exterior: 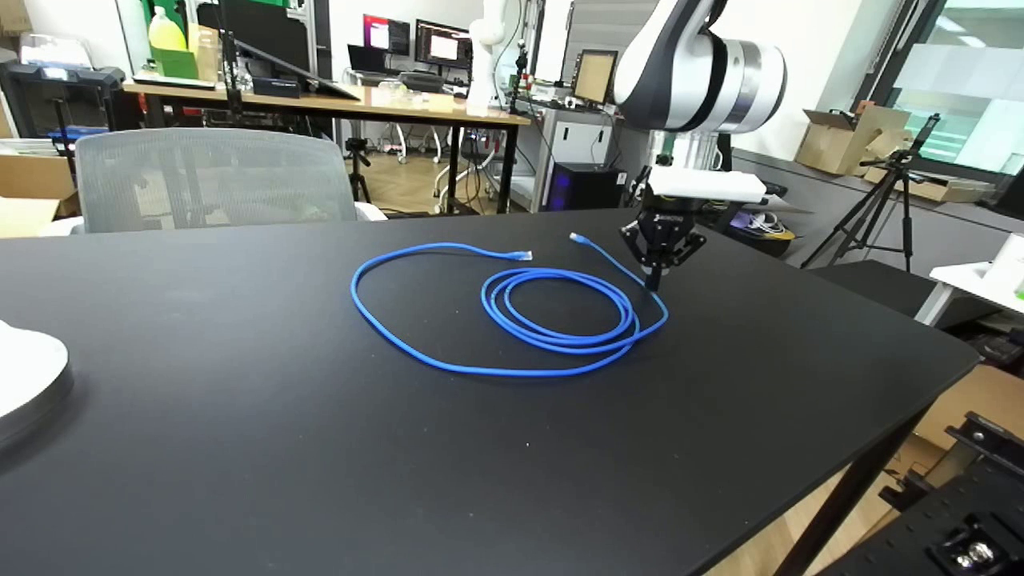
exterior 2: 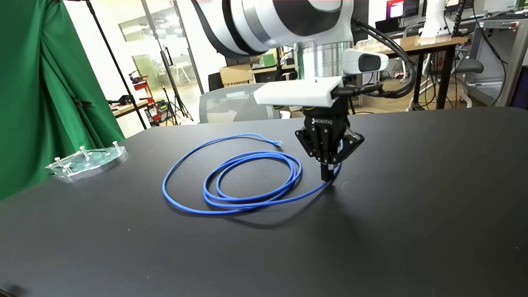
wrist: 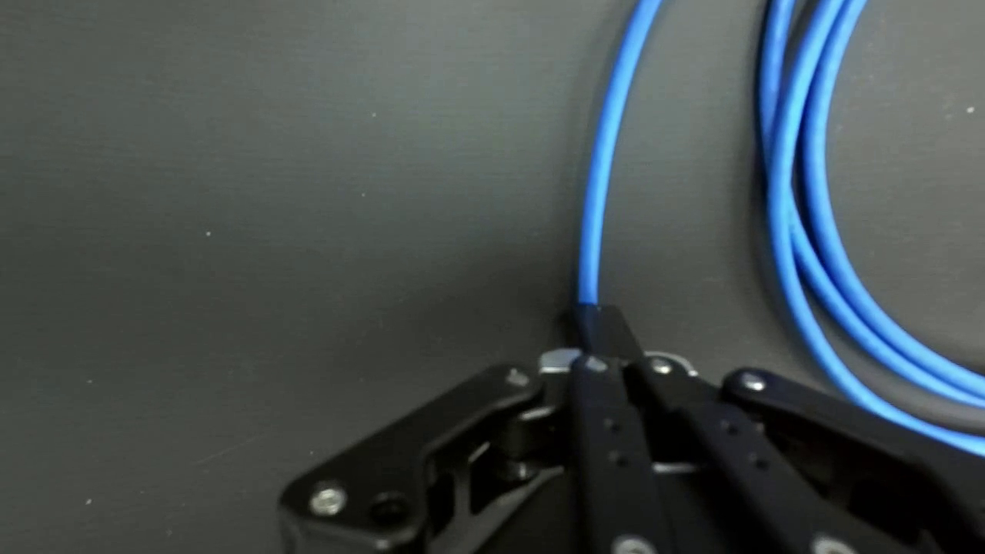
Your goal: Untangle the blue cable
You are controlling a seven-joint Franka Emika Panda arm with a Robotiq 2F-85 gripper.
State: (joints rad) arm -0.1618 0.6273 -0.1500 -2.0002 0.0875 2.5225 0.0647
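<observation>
Both exterior views across the table (exterior: 240, 464), wrist view downward, close over the blue cable (wrist: 605, 146)

"What stands behind the black table (exterior: 240, 480)?"

"A grey mesh chair (exterior: 216, 180), near its far edge, and farther back a wood-topped desk (exterior: 320, 105) over tan flooring (exterior: 406, 172)."

"And the walls?"

"A white wall (exterior: 820, 64) runs beside a dark-framed window (exterior: 960, 104) showing bright light strips (exterior: 950, 22); cardboard boxes (exterior: 836, 144) sit on the grey ledge (exterior: 952, 240) below."

"Any drapery?"

"Yes, in an exterior view a green curtain (exterior 2: 24, 103) hangs in folds at the left edge, with tall glass panels (exterior 2: 177, 31) beyond."
</observation>
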